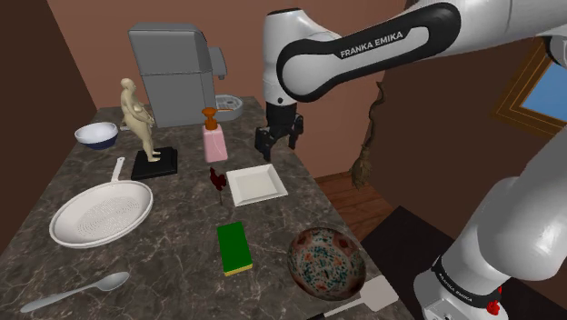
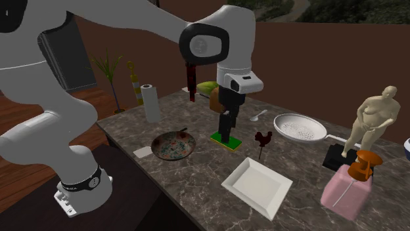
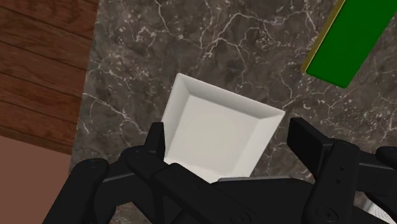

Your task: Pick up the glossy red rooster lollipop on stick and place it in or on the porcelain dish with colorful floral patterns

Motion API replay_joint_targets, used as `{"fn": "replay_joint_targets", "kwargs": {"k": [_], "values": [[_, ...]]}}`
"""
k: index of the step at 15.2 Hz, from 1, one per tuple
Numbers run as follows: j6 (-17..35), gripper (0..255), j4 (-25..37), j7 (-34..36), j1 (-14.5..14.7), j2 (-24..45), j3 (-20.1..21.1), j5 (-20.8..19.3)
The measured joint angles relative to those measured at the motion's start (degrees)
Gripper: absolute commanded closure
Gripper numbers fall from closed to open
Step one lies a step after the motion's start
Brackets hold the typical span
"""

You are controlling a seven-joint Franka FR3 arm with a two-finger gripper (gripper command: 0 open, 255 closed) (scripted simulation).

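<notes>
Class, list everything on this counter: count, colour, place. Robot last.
lollipop: 1, dark red, beside plate
dish: 1, floral, near spatula
plate: 1, white, below gripper
sponge: 1, green, beside dish
strainer: 1, white, beside sponge
spoon: 1, grey, near strainer
spatula: 1, white, beside dish
figurine: 1, tan, near bowl
soap bottle: 1, pink, near lollipop
bowl: 1, blue-white, far corner
coffee machine: 1, grey, back edge
paper roll: 1, white, counter corner
gripper: 1, black, open, above plate
arm: 1, white

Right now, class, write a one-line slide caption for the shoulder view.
Open tool hovers above a white square plate, the red rooster lollipop standing beside it.
</notes>
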Motion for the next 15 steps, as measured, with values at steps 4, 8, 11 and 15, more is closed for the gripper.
{"fn": "replay_joint_targets", "kwargs": {"k": [4, 8, 11, 15], "values": [[1.2, 0, 6.7, 4.4, 1.5, 8.1, 1.7, -2.2], [1.1, 0, 15.2, 9.0, 4.0, 17.0, 2.7, -5.1], [0.1, 0, 22.9, 11.3, 6.0, 23.9, 2.7, -7.2], [-1.3, 0, 32.4, 13.8, 9.0, 32.2, 2.4, -9.4]]}}
